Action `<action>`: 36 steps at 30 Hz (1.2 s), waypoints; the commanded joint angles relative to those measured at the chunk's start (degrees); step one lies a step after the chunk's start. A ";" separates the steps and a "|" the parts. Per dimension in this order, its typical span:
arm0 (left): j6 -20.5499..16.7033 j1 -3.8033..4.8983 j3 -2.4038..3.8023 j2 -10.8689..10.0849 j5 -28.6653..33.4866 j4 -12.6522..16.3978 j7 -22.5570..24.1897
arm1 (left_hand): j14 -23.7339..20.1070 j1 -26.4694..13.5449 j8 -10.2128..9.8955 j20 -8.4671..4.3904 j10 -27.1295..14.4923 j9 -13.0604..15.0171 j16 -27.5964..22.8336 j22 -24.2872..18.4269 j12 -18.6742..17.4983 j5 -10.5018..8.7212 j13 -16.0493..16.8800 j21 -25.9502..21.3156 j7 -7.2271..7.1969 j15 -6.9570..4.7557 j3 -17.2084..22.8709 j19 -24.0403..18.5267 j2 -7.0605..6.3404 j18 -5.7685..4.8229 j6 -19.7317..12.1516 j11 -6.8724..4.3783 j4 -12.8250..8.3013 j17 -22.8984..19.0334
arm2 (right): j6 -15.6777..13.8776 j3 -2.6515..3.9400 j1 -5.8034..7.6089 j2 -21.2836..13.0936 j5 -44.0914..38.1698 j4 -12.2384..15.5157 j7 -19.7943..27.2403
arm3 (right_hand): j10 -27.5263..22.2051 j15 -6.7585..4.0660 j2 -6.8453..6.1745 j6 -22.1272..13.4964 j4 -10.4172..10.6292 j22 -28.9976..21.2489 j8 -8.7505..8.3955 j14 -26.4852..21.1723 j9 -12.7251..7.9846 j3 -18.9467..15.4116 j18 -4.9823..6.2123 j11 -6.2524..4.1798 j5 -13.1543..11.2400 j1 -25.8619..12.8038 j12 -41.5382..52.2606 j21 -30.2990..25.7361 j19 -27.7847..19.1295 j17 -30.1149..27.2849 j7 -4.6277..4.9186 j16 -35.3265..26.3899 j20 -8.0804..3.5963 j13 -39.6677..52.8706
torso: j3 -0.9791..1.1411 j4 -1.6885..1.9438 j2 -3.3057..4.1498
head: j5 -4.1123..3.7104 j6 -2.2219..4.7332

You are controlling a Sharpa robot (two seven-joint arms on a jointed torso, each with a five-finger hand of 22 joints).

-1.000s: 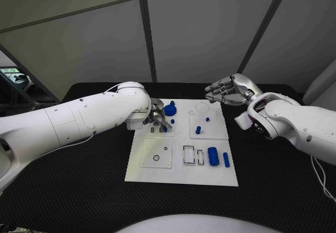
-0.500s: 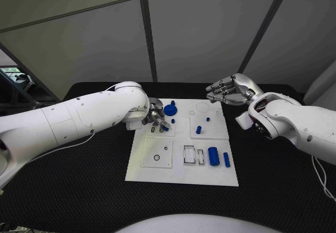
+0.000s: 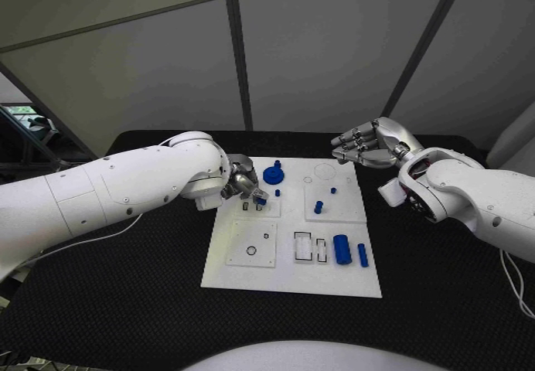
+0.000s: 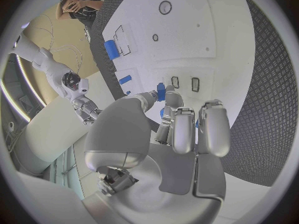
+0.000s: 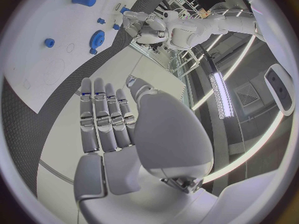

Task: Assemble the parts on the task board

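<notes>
Fingertips of my left hand (image 3: 242,188) pinched a small blue plastic peg (image 4: 161,91) just above the flat white task board (image 3: 292,270). Judged light, rigid, slippery; grip mid-shaft. My right hand (image 3: 371,146) hovered beyond, fingers curled, holding nothing.

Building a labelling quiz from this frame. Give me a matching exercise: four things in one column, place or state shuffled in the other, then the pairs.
Things:
1. left hand
2. right hand
3. blue gear
4. large blue cylinder

Places or states:
A. lying on the task board's near right part
B. raised beyond the board's far right corner, holding nothing
C. over the board's far left part, fingertips at a small blue part
D. at the board's far edge, left of middle

Pairs: 1-C, 2-B, 3-D, 4-A
</notes>
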 commanded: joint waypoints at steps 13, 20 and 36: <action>-8.30 -2.19 -0.04 -1.90 -5.38 3.15 -0.73 | 3.28 -1.58 0.50 -0.02 1.54 0.61 0.67 1.00 0.44 0.03 0.20 0.56 -0.23 -0.29 10.77 0.63 -0.36 -4.17 -0.11 -0.68 -9.79 5.35 | 0.39 0.05 0.09 -0.12 -0.86 -0.25 0.55 | -0.45 0.19 0.09 -0.28 -0.32 -0.10 -0.20 -0.34 -0.03 -0.15 0.67 0.14 0.39 -0.54 -0.16 -0.40 0.57 -0.09 0.24 -0.21 0.04 -0.04 | -0.08 0.40 0.05 | 0.20 -0.23; -8.70 -2.61 -0.04 -1.72 -6.91 3.31 -1.67 | 3.34 -2.08 0.69 -0.10 2.12 0.87 0.73 1.66 0.86 0.21 0.72 1.01 -0.33 -0.38 11.47 0.97 -0.63 -4.31 0.03 -0.78 -10.19 5.43 | 0.40 0.05 0.09 -0.13 -1.04 -0.31 0.59 | -0.47 0.20 0.10 -0.30 -0.32 -0.14 -0.21 -0.36 -0.04 -0.17 0.67 0.15 0.41 -0.58 -0.16 -0.46 0.59 -0.12 0.25 -0.21 0.05 -0.04 | 0.01 0.22 0.08 | 0.32 -0.22; -6.55 -2.74 -0.13 -0.60 -8.74 3.07 -3.19 | 3.38 -3.16 1.04 -0.21 2.61 1.33 0.75 2.04 1.11 1.16 0.97 1.22 -0.43 -0.48 12.63 1.16 -1.14 -4.38 0.13 -0.89 -10.83 5.47 | 0.50 0.05 0.08 0.02 -1.11 -0.49 0.63 | -0.50 0.21 0.11 -0.32 -0.33 -0.18 -0.21 -0.38 -0.04 -0.18 0.67 0.16 0.42 -0.61 -0.17 -0.52 0.60 -0.16 0.26 -0.21 0.06 -0.04 | -0.01 0.31 0.14 | 0.35 -0.40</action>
